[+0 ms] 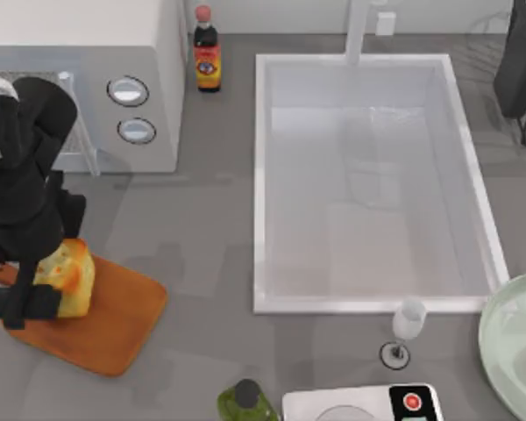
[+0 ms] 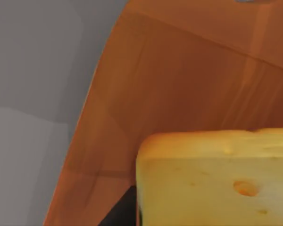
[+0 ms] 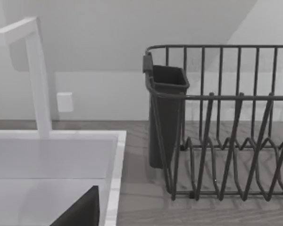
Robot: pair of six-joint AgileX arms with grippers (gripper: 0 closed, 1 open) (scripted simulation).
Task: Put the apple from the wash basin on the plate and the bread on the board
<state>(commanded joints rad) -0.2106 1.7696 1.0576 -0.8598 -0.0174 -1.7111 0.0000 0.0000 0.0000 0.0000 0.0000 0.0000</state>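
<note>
Now the left gripper (image 1: 48, 285) grips the bread (image 1: 68, 279), jaws clamped on its sides, low over the board (image 1: 105, 324) at the table's left (bread step nearly done). Next, I judge: open and lift clear. Whether the parked right arm's jaws (image 1: 519, 61) are open, I cannot tell

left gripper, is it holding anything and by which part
The left gripper is around the bread on the board, fingers at its lower sides.
</note>
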